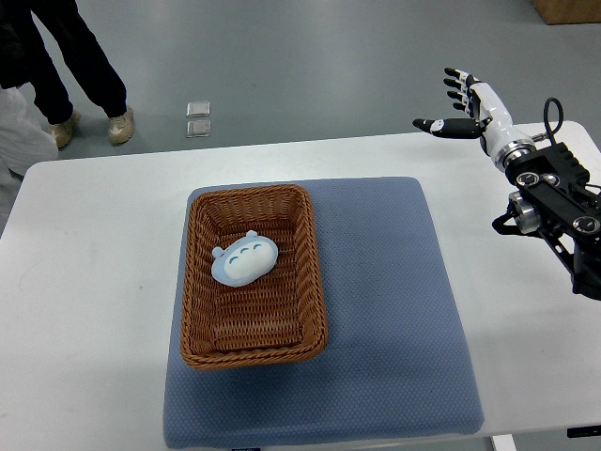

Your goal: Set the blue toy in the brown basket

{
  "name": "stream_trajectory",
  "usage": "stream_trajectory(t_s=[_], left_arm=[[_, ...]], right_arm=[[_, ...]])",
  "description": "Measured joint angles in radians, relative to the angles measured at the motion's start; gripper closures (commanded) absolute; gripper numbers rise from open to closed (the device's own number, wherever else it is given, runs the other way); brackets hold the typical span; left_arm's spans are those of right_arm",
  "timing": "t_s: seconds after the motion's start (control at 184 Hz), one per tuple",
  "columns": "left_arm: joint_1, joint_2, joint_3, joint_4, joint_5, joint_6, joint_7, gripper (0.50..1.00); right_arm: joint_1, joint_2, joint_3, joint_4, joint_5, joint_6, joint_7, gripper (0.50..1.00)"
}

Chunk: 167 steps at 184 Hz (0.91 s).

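Top view: the right hand (467,105) hangs raised past the white surface's (84,282) far right corner, fingers spread wide and holding nothing, while the blue toy (244,260) lies inside the brown basket (315,282) on a blue mat (394,310).

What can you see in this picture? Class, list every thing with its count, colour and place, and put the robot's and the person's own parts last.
Table: one, white, fills most of the view.
Mat: one, blue-grey, on the table's middle.
Basket: one, brown wicker, on the mat's left part.
Toy: one, pale blue, inside the basket, upper half.
Clear packets: two, on the grey floor beyond the table.
Cardboard box: one, brown, top right corner.
Right robot hand: one, white and black, open, raised at the far right edge of the table.
Person's legs: two, dark trousers, top left.
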Motion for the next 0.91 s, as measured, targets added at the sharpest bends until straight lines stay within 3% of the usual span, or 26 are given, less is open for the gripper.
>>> stream_trajectory(t_s=[0.283,0.686,0.91], left_arm=[[0.0,0.0,0.0,0.0,0.0,0.0,0.0,0.5],[0.0,0.0,-0.002,0.0,0.0,0.0,0.0,0.5],[0.0,0.0,-0.002,0.0,0.0,0.0,0.0,0.5]], right_arm=[[-0.037,0.013,0.022,0.001,0.092,0.012,-0.004,0.587],[-0.156,0.046,0.146,0.023,0.173,0.195,-0.002,0.574],[-0.176,0.085,0.2,0.028,0.178,0.22,0.009,0.576]])
